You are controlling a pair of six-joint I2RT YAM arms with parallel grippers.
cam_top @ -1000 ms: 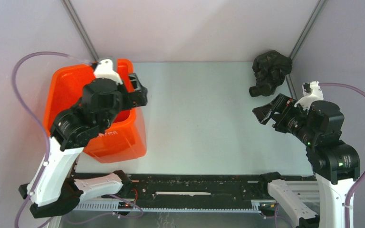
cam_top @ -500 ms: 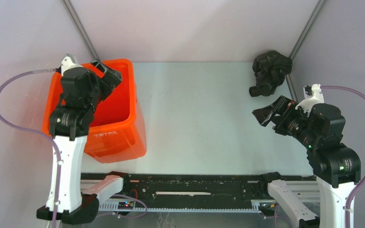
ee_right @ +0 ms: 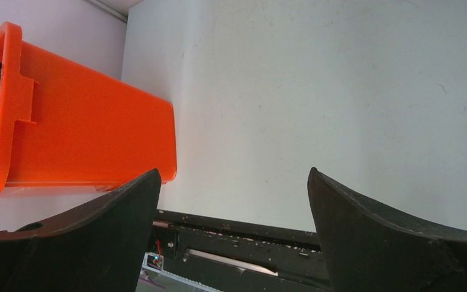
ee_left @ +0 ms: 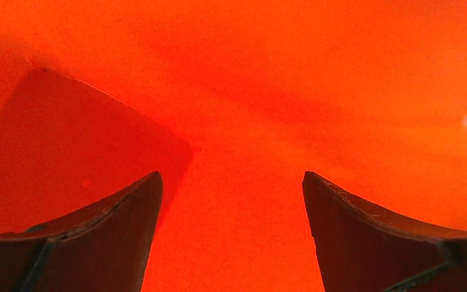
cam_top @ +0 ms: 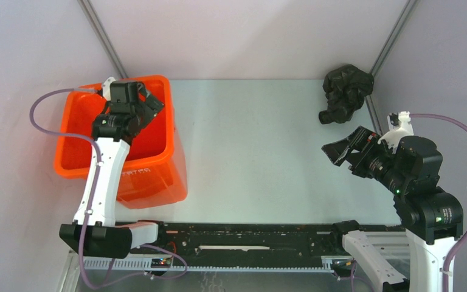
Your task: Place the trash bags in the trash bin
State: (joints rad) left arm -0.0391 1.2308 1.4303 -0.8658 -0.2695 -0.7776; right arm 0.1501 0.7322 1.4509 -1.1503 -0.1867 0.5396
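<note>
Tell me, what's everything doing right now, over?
Left tool open, empty, inside orange bin. Right tool open, empty. Black bag crumpled in far right corner, not binned. Nothing between right tool and bag.

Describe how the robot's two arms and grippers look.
The left arm and right arm combine white links with black joint housings; a translucent purple cable loops from each wrist. The left gripper and right gripper each have two black, curved, tapering fingers.

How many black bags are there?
1. The trash bag lies crumpled at the far right corner of the table. The left arm covers part of the orange bin, so another might hide there.
</note>
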